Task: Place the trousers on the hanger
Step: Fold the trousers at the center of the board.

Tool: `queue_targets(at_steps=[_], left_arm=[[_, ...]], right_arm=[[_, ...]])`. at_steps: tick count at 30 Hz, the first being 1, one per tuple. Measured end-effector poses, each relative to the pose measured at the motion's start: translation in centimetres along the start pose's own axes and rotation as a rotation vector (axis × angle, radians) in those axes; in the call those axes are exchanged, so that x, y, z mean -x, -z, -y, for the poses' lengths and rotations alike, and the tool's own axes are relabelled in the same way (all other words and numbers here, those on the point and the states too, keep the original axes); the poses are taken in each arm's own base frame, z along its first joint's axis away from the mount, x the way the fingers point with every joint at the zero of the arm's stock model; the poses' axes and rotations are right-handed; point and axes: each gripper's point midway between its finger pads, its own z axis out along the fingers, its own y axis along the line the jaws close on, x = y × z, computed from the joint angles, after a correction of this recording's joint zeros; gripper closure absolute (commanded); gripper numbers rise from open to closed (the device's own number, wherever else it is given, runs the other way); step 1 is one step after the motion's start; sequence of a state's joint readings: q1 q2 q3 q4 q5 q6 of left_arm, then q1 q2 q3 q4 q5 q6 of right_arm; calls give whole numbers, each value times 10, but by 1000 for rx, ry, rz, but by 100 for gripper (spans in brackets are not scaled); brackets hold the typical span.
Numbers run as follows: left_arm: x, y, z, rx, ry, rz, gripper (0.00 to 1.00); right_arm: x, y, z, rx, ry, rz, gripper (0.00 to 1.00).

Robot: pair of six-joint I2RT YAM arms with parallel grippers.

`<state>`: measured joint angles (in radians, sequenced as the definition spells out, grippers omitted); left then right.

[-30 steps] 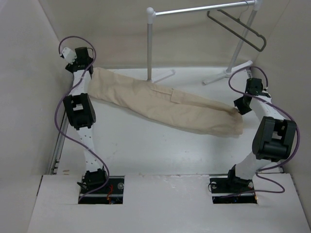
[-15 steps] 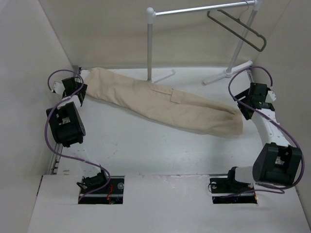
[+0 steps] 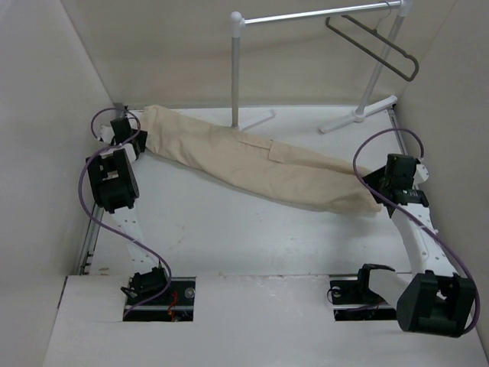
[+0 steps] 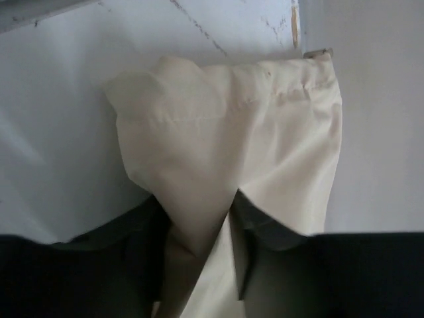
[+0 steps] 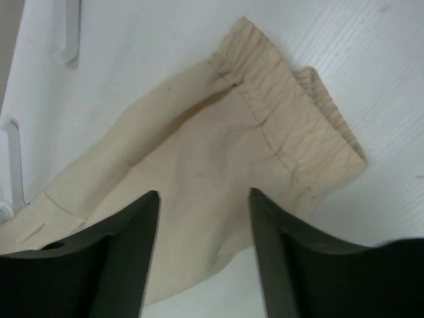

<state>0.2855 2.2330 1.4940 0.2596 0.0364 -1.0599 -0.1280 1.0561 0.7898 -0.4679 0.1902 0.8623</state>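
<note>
Sprawling limp on the bench (image 3: pixel 229 237), the trousers (image 3: pixel 260 164) look soft and light. Left gripper (image 4: pixel 197 222) is closing on one end. Right gripper (image 5: pixel 204 195) gapes wide over the gathered end, which looks worth grabbing.

Left arm dropped.
Left gripper (image 3: pixel 131 140) is now closing on the beige cotton cargo trousers (image 3: pixel 252 157), upper left; right gripper (image 3: pixel 377 189) rose mid-right.

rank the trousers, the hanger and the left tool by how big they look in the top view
1. trousers: by far the largest, a long stretch of cloth.
2. hanger: a thin outline, far smaller.
3. left tool: smallest, only partly showing at the trousers' end.
</note>
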Motion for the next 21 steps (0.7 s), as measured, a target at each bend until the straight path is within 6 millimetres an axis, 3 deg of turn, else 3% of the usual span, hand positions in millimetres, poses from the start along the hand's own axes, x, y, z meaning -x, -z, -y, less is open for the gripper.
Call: queue_targets(at_steps=[2, 7, 12, 16, 19, 21], left_arm=[[-4, -3, -4, 9, 10, -5, 85], [-2, -4, -10, 36, 19, 5, 91], [11, 0, -18, 64, 30, 16, 93], [19, 4, -21, 76, 26, 23, 95], [22, 6, -24, 87, 21, 23, 95], [20, 10, -28, 96, 16, 19, 96]], right_arm=[[-8, -3, 13, -30, -21, -19, 55], [-29, -16, 46, -143, -72, -81, 26], [-48, -23, 65, -203, -110, -130, 26], [-66, -29, 92, -277, -154, -168, 26], [-76, -38, 107, -333, -182, -199, 34], [-67, -48, 104, -317, -210, -176, 61]])
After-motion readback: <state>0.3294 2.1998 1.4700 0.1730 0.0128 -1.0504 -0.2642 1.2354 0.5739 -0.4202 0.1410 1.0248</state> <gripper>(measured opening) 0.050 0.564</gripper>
